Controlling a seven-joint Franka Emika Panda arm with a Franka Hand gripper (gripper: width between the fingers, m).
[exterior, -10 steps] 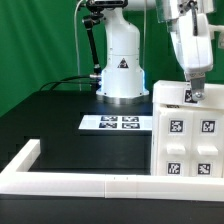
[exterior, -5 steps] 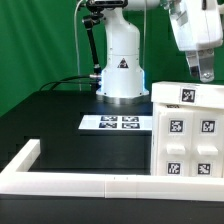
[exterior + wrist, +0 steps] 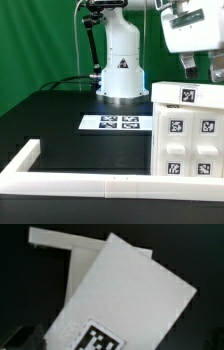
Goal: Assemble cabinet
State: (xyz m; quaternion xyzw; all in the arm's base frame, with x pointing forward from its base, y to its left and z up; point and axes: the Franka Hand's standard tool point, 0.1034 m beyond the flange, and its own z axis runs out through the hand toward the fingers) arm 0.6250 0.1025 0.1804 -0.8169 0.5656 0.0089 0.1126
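Note:
The white cabinet stands at the exterior view's right, with a 2x2 grid of black-and-white tagged fronts facing the camera and one tag on its top. My gripper hangs above the cabinet's top, apart from it. Its two fingers are spread and hold nothing. The wrist view looks down on the cabinet's white top and that tag. My fingers hardly show there.
The marker board lies flat on the black table in front of the arm's white base. A long white rail borders the table's near edge and left side. A green curtain hangs behind.
My gripper has risen a little higher above the cabinet's top tag, shifted slightly to the exterior view's right, and its fingers now stand apart. The cabinet has not moved.

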